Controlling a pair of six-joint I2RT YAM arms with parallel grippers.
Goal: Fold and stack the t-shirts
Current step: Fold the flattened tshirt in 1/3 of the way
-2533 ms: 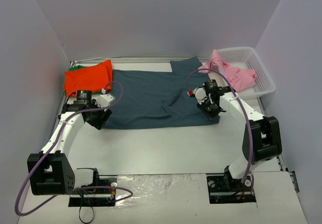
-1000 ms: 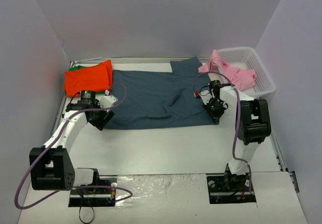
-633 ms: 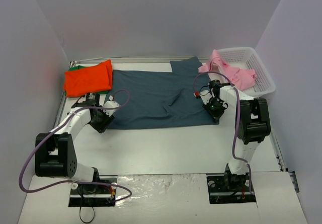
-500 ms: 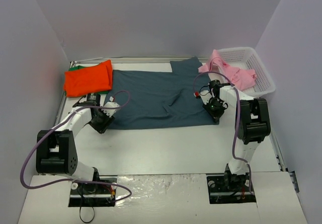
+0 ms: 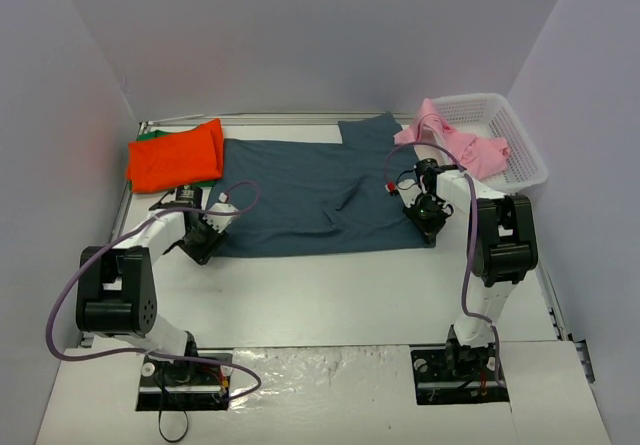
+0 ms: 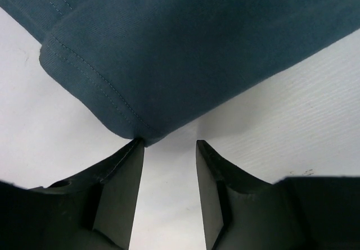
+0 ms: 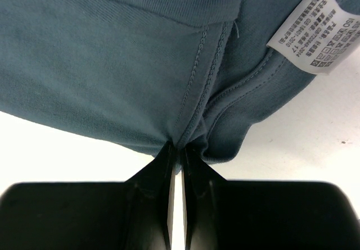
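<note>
The dark slate-blue t-shirt (image 5: 310, 195) lies spread across the middle of the table. My left gripper (image 5: 200, 242) is open at the shirt's near-left corner (image 6: 135, 132), which sits just ahead of the left fingertip. My right gripper (image 5: 428, 223) is shut on the shirt's near-right hem (image 7: 185, 137), beside its white care label (image 7: 315, 31). The orange-red t-shirt (image 5: 175, 155) lies folded at the far left, with a sliver of green t-shirt (image 5: 147, 136) under it. The light pink t-shirt (image 5: 460, 145) hangs over the basket's edge.
A white lattice basket (image 5: 510, 140) stands at the far right against the wall. Grey walls close in the table on three sides. Bare white table (image 5: 340, 295) stretches between the shirt and the arm bases.
My left arm has drawn in and swung its gripper down to the shirt's near-left corner. My right gripper moved to the near-right hem earlier and has stayed there.
</note>
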